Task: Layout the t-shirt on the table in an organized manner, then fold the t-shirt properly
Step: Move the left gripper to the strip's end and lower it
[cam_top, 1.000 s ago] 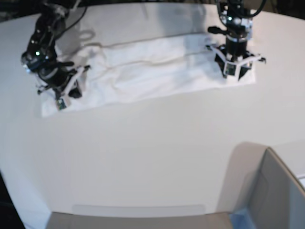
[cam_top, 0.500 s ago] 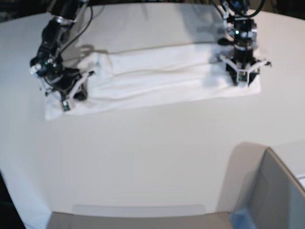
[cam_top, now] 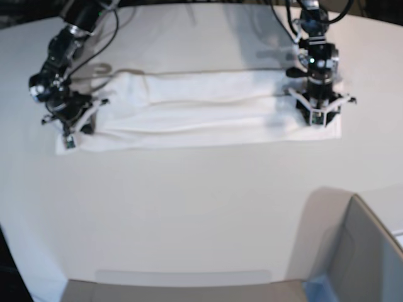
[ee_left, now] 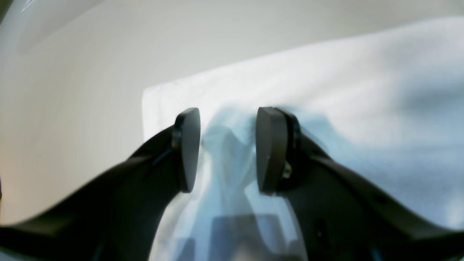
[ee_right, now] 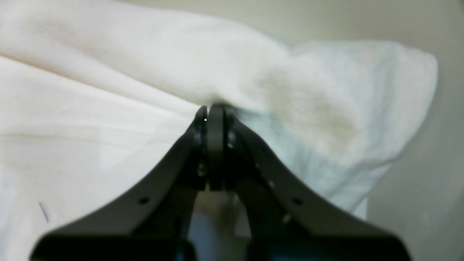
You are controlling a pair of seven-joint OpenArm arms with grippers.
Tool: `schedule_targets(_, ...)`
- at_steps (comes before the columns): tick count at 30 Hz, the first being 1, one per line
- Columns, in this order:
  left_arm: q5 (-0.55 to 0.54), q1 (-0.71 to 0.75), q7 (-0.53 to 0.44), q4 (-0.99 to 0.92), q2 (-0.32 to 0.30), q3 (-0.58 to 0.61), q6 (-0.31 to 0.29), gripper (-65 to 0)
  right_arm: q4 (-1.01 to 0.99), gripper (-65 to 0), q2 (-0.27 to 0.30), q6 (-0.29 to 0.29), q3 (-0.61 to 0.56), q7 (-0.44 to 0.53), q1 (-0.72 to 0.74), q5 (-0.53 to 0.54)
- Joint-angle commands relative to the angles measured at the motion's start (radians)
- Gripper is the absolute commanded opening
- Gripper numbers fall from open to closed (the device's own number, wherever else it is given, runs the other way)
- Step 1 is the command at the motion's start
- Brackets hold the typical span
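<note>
Left hand (ee_left: 224,150) stands wide over the t-shirt (cam_top: 201,110), pads straddling cloth at its right end, nothing pinched. Right hand (ee_right: 212,116) is clamped on a fold at the left end. Shirt lies as a long band, left to right across the far counter (cam_top: 189,220); I hold only the left end.
</note>
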Motion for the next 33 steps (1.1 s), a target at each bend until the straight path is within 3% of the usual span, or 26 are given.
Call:
schedule_targets(1, 0.008, 0.014, 0.002, 0.048, -0.009, -0.002, 0.012, -39.9, 0.006, -65.0, 0.002, 0.014, 0.008, -0.039, 0.001, -0.048)
schedule_targets(5, 0.001, 0.058, 0.018, 0.189, -0.006, -0.018, 0.012, -40.1, 0.006, -65.0, -0.002, 0.014, 0.005, -0.039, 0.001, -0.048)
schedule_targets(11, -0.045, 0.071, 0.015, 0.298, 0.037, -0.139, 0.008, -39.7, 0.006, -65.0, -0.002, 0.014, 0.003, -0.039, 0.001, -0.048)
schedule_targets(12, -0.081, 0.071, 0.023, 0.303, 0.034, -0.156, -0.014, -39.4, 0.006, -65.0, -0.002, 0.014, 0.003, -0.039, -0.001, -0.048)
schedule_targets(17, -0.318, 0.066, 0.077, 0.304, 0.043, -0.314, -0.293, -30.0, 0.006, -65.0, -0.002, 0.014, 0.003, -0.039, -0.001, -0.050)
schedule_targets(20, -0.466, 0.026, 0.172, 0.298, 0.040, -0.418, -0.424, -27.1, 0.006, -65.0, -0.002, 0.014, 0.003, -0.039, -0.001, -0.050)
schedule_targets(23, -0.536, -0.025, 0.310, 0.297, 0.037, -0.527, -0.426, -27.0, 0.006, -65.0, -0.002, 0.014, 0.003, -0.039, -0.002, -0.050)
schedule_targets(30, -0.539, -0.176, 0.743, 0.163, -0.124, -0.619, -0.426, -27.0, 0.006, -65.0, -0.002, 0.014, 0.002, -0.039, -0.002, -0.051)
schedule_targets(33, -0.536, -0.196, 0.832, 0.134, -0.158, -0.625, -0.426, -27.0, 0.006, -65.0, -0.002, 0.014, 0.002, -0.039, -0.002, -0.051)
